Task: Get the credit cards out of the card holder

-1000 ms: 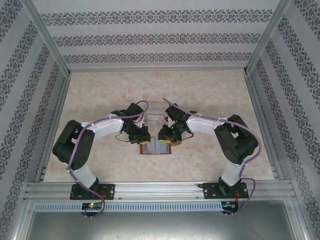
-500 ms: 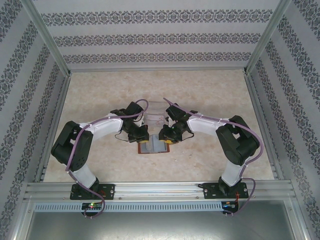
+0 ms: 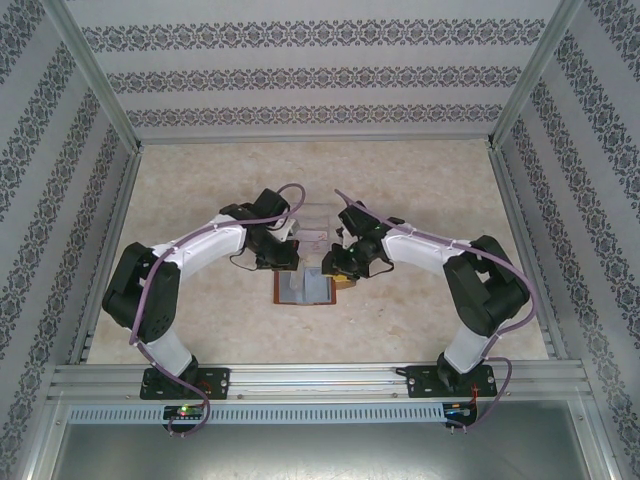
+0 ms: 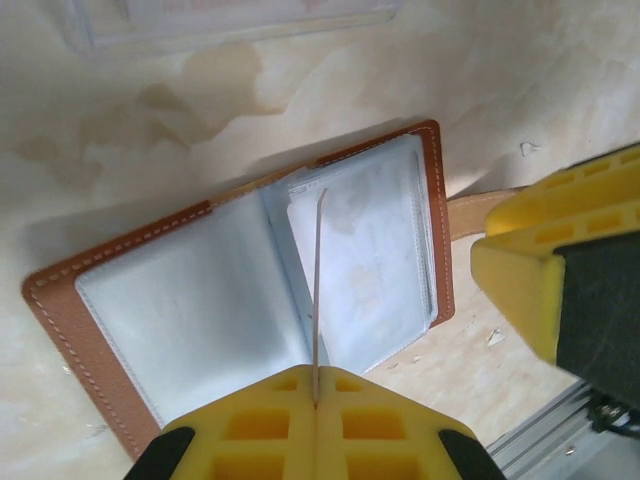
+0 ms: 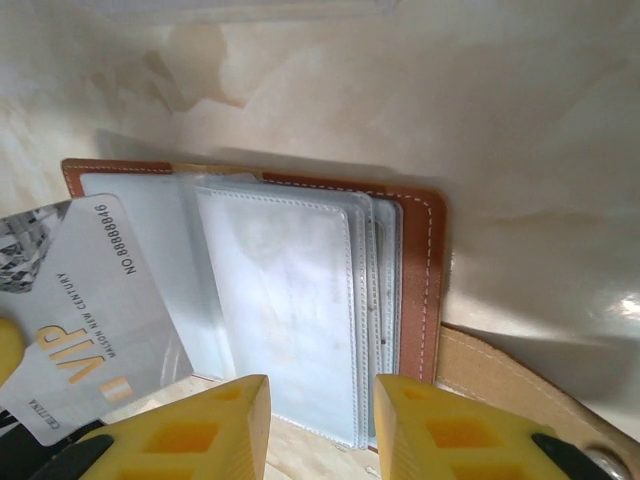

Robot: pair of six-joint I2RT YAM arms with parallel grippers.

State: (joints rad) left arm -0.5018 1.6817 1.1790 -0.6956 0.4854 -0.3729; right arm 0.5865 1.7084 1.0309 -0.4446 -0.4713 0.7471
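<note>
The card holder [image 3: 305,289] lies open on the table, brown leather with grey-blue pockets [image 4: 250,300]. My left gripper [image 4: 318,400] is shut on a thin credit card [image 4: 319,290], seen edge-on and lifted above the holder's fold. The right wrist view shows that card's face [image 5: 90,320], pale grey with gold VIP print. My right gripper [image 5: 320,420] is open over the near edge of the holder's right-hand pockets [image 5: 290,290], nothing between its fingers. From above, the left gripper [image 3: 284,256] and the right gripper [image 3: 336,268] flank the holder's far edge.
A clear plastic tray [image 3: 313,216] sits on the table just behind the holder, with something pale lying in it. The holder's closing tab [image 5: 500,385] sticks out to the right. Patterned walls and metal rails enclose the table.
My left gripper finished closing on the card and drew back toward the tray, lifting the card out of the holder. The right gripper shifted slightly and stayed open.
</note>
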